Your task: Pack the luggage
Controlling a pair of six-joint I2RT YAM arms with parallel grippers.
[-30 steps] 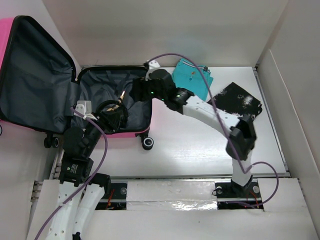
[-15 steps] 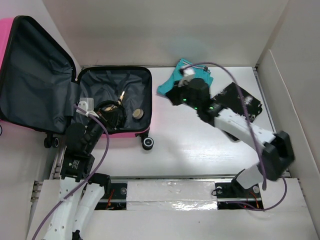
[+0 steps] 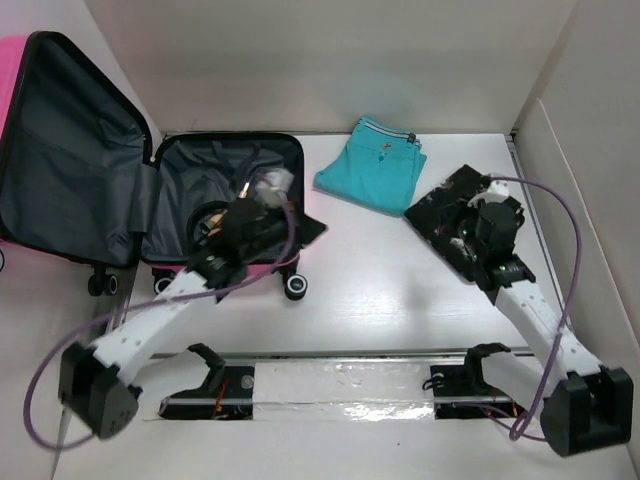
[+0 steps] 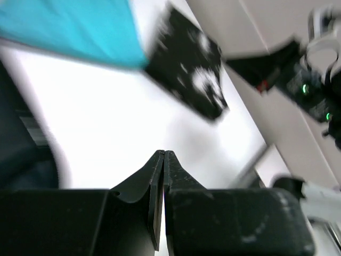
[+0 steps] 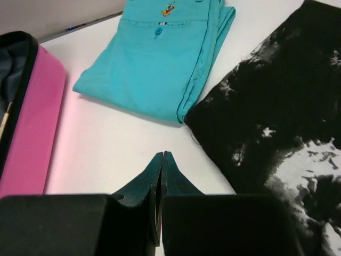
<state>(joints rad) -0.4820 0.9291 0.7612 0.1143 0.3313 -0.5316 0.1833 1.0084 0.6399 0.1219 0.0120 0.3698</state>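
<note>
The pink luggage (image 3: 228, 152) lies open at the left, its grey-lined lid (image 3: 70, 150) leaning on the wall; its pink side (image 5: 32, 122) shows in the right wrist view. My left gripper (image 3: 308, 230) reaches out over the case's right rim, shut and empty (image 4: 163, 154). Folded teal shorts (image 3: 375, 165) (image 5: 160, 58) (image 4: 69, 26) lie on the table behind. A black garment with white marks (image 3: 455, 195) (image 5: 282, 122) (image 4: 186, 69) lies at the right. My right gripper (image 3: 440, 218) hovers at its left edge, shut on nothing (image 5: 162, 154).
A black corded item (image 3: 213, 215) and a small gold piece (image 3: 243, 188) lie in the case, partly hidden by my left arm. White walls (image 3: 560, 140) close in the table at the back and right. The case's wheels (image 3: 295, 288) face the near edge.
My right arm has swung from over the case to the black garment and shut its jaws. My left arm has swept from the case's left side across to its right rim, jaws shut.
</note>
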